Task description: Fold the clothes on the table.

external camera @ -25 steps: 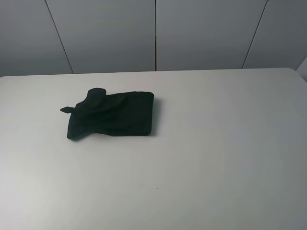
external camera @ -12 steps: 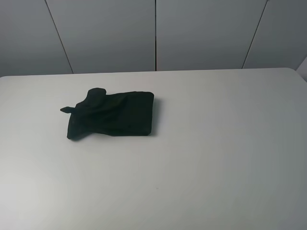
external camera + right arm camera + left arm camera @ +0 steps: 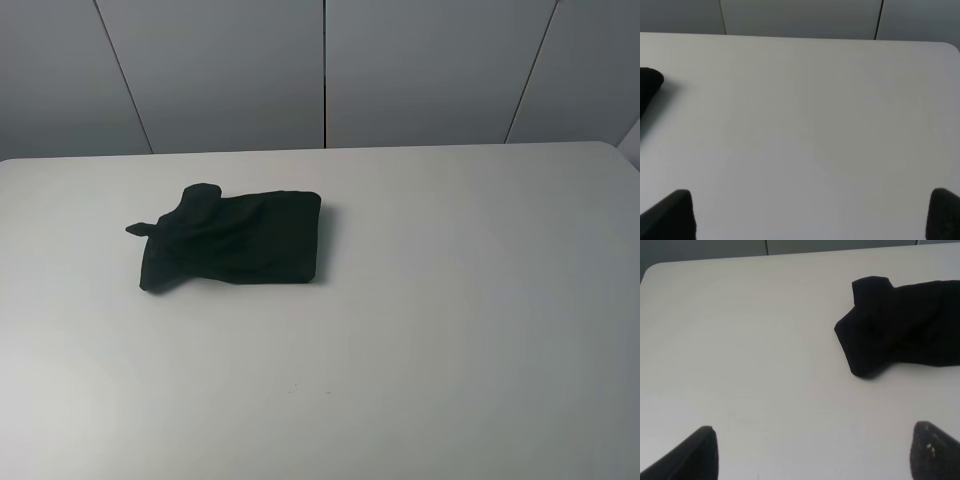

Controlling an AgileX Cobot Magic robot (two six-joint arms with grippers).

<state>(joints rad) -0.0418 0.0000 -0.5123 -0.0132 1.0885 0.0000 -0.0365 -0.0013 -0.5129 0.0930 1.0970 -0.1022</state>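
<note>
Nothing has shifted since the earlier frames: the black T-shirt lies just as it did, a folded bundle in the left half of the high view, a little above mid-height, resting on the white table. Its right edge is straight and squared, while its left end is lumpier, with a small flap of cloth poking out toward the upper left. Any print on it cannot be made out; the fabric reads as plain black from here.

Neither arm shows in the high view. At the lower edge of the left wrist picture, the left gripper has its two dark fingertips spread wide apart with only bare tabletop between them; the shirt sits at the upper right of that frame, well apart from the tips. The right gripper is likewise spread wide over bare table, holding nothing, with only a corner of the shirt peeking in at the left edge.
</note>
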